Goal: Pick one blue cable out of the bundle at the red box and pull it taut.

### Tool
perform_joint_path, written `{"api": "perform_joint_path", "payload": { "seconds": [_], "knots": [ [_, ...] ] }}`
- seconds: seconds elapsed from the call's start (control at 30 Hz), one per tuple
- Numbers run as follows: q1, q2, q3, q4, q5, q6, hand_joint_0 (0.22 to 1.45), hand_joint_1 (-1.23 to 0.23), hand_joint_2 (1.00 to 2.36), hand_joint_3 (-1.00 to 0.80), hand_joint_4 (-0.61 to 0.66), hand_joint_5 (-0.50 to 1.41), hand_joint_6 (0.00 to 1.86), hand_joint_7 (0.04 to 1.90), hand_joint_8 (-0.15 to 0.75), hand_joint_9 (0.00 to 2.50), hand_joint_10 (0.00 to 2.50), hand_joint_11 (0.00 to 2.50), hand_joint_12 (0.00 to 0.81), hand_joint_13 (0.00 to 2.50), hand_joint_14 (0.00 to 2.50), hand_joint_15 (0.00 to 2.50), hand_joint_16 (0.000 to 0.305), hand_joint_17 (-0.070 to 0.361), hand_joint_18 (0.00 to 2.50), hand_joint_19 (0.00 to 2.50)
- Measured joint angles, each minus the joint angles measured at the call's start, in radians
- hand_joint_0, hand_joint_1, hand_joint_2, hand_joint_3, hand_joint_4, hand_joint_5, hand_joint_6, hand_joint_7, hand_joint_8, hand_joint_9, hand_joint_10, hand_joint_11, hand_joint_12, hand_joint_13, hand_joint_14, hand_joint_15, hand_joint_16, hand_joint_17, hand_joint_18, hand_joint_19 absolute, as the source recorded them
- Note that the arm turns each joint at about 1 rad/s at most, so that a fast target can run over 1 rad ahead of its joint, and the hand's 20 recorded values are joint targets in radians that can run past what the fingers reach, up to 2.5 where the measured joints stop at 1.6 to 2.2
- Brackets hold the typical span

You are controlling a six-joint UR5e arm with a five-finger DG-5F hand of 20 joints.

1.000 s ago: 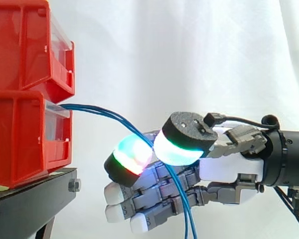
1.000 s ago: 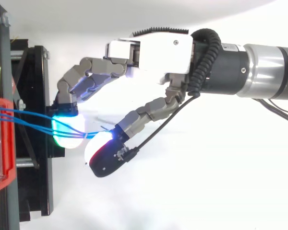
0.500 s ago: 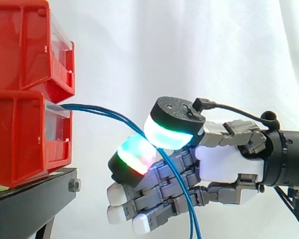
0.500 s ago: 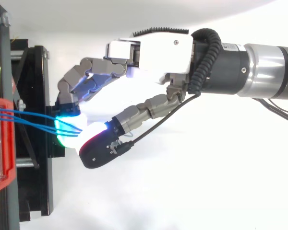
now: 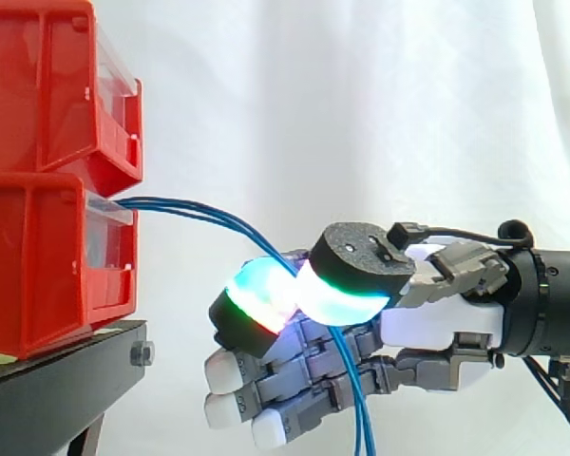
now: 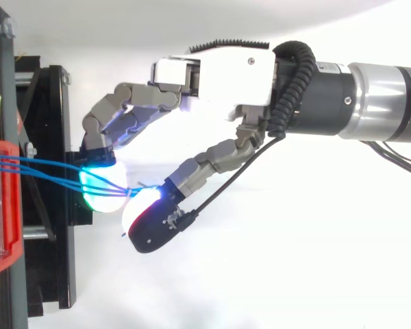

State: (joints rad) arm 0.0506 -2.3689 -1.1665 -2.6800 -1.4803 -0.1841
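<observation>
- Side view: the robot hand (image 5: 437,323) has lowered its thumb pad (image 5: 347,285) and drawn it farther from the red box (image 5: 38,266) than half a second ago. It now presses against the glowing finger pad (image 5: 258,296). The blue cables (image 5: 199,211) leave the front of the red box, pass between the two pads and sag slack below.
- Top view: the thumb pad (image 6: 151,223) has slid away from the red box (image 6: 3,205), and the blue cables (image 6: 41,169) fan out from the box and converge where the pads meet.
- The pinch seems to be closed on several strands rather than one, and the taut pull has not begun.
</observation>
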Motion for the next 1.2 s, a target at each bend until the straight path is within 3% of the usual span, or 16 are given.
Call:
{"api": "perform_joint_path", "payload": {
  "seconds": [0.1,0.2,0.37,0.8,0.87,0.93,1.2],
  "knots": [
    [0.000,0.000,0.000,0.000,0.000,0.000,0.52,-0.89,1.00,-0.50,0.09,-0.16,0.92,0.93,0.285,0.63,0.01,0.42,0.379,0.54,0.01,0.24,0.056,0.125,0.59,0.26],
    [0.000,0.000,0.000,0.000,0.000,0.000,0.48,-0.71,1.00,-0.50,0.09,-0.15,0.91,0.94,0.304,0.68,0.01,0.41,0.395,0.57,0.01,0.25,0.059,0.132,0.61,0.29],
    [0.001,0.000,0.000,0.000,0.000,0.000,0.56,-0.54,1.00,-0.50,0.07,-0.15,0.90,1.02,0.282,0.71,0.01,0.40,0.361,0.56,0.01,0.28,0.053,0.120,0.55,0.35],
    [0.003,0.000,0.000,0.000,0.000,0.000,0.62,-0.78,1.01,-0.17,0.11,-0.15,0.93,1.01,0.320,0.70,0.01,0.41,0.379,0.59,0.01,0.27,0.057,0.128,0.60,0.31],
    [0.002,-0.001,0.000,0.000,0.000,0.000,0.67,-0.85,1.02,-0.19,0.06,-0.16,0.93,1.16,0.308,0.68,0.01,0.42,0.365,0.58,0.01,0.26,0.053,0.120,0.60,0.30],
    [0.002,0.000,0.000,0.000,0.000,0.000,0.71,-0.87,1.01,-0.24,0.01,-0.17,0.94,1.12,0.305,0.67,0.01,0.42,0.367,0.58,0.01,0.26,0.053,0.120,0.60,0.28],
    [0.003,-0.001,0.000,0.000,0.000,0.000,0.81,-0.89,1.00,-0.50,-0.05,-0.18,0.94,1.23,0.266,0.64,0.01,0.40,0.364,0.56,0.01,0.22,0.053,0.120,0.61,0.24]
  ]
}}
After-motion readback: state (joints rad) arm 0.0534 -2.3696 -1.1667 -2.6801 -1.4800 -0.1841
